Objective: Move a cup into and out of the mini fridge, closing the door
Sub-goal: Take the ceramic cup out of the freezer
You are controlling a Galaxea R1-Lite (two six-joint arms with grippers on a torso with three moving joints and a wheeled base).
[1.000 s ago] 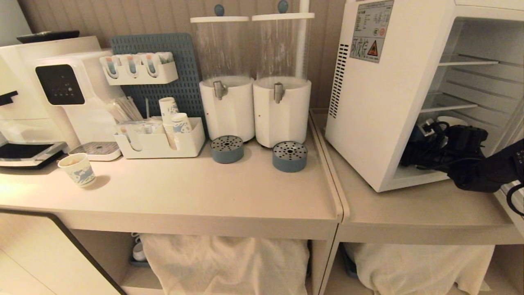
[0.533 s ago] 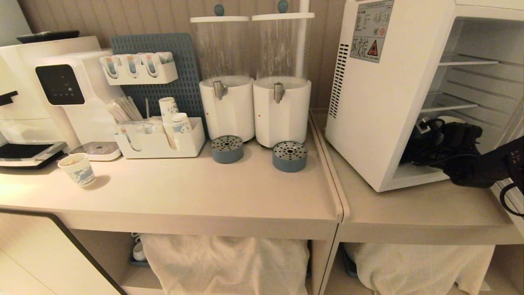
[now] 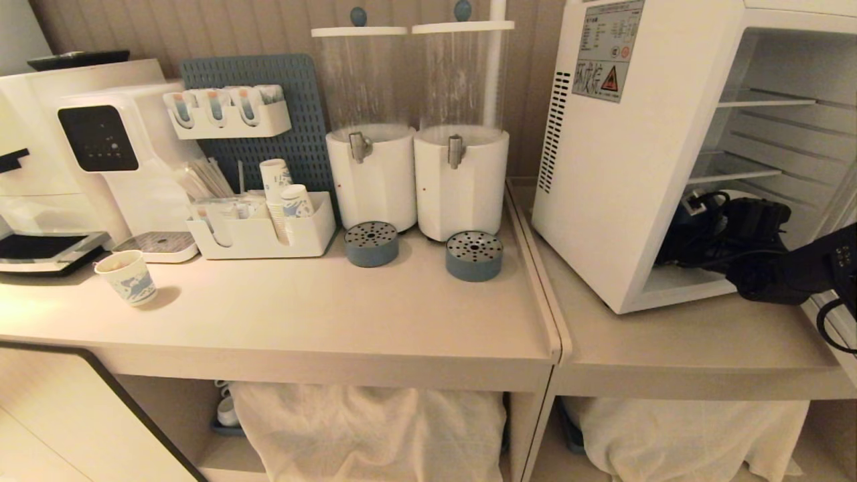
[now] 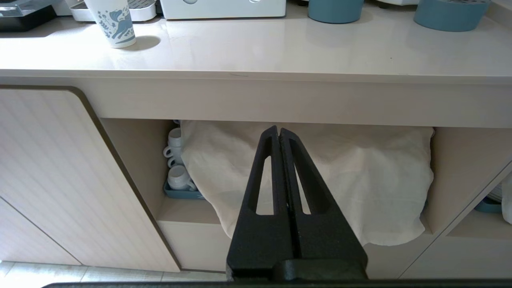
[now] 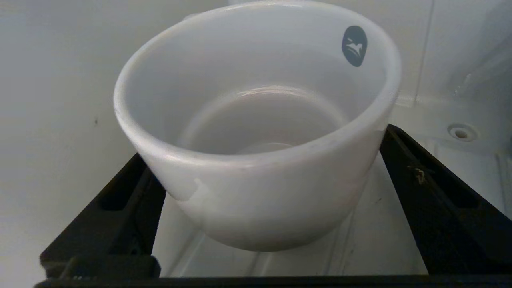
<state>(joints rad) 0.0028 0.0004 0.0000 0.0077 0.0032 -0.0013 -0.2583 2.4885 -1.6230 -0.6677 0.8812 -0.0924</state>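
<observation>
The mini fridge (image 3: 622,167) stands on the right counter with its door (image 3: 845,367) swung open at the far right edge. My right gripper (image 3: 703,221) reaches into the bottom compartment. In the right wrist view the white cup (image 5: 256,132), with a small blue mark inside its rim, sits between the fingers (image 5: 432,200) of the right gripper (image 5: 263,142), which stand open on either side of it. In the head view the arm hides most of the cup. My left gripper (image 4: 278,130) is shut and empty, parked low in front of the counter.
Two white drink dispensers (image 3: 415,174), an organiser with paper cups (image 3: 268,231) and a coffee machine (image 3: 80,154) crowd the left counter. A patterned paper cup (image 3: 128,278) stands near its front. White cloths (image 3: 375,428) cover the lower shelves, beside several spare cups (image 4: 178,176).
My right gripper has shifted slightly deeper and higher inside the fridge. The cup's white rim, which showed beyond it a second ago, still shows a little in the head view.
</observation>
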